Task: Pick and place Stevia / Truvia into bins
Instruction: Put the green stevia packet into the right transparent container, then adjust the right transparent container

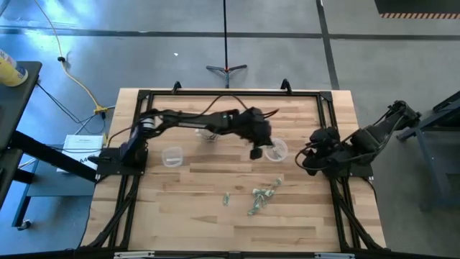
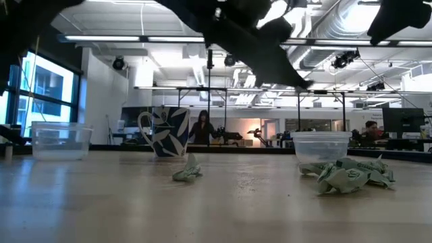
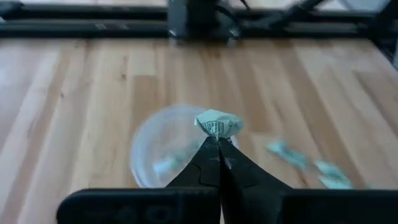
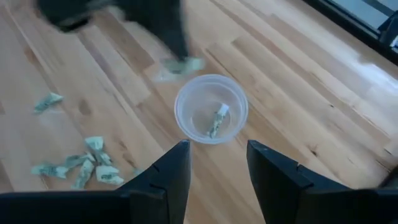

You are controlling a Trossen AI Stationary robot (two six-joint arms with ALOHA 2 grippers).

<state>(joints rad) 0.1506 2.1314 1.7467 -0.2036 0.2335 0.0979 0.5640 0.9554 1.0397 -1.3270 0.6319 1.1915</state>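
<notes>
My left gripper (image 3: 217, 142) is shut on one crumpled green-and-white packet (image 3: 217, 124) and hangs above the right-hand clear cup (image 1: 276, 150), near its rim. That cup (image 4: 211, 109) has one packet (image 4: 217, 119) lying on its bottom. The second clear cup (image 1: 172, 156) stands farther left on the table. Several loose packets (image 1: 262, 196) lie in a pile toward the near edge, and one (image 1: 226, 198) lies apart to their left. My right gripper (image 4: 214, 165) is open, waiting just right of the right-hand cup. My left gripper pinches the crumpled packet by its lower edge (image 3: 217, 134) between the two fingertips. The packet is lifted clear of the table and sticks out past the fingertips, over the cup (image 3: 163, 155).
A white mug with a blue leaf pattern (image 2: 165, 132) stands toward the far side, behind the cups. The black frame rails (image 1: 230, 93) run along the table's edges. Bare wood (image 1: 180, 216) lies toward the near left.
</notes>
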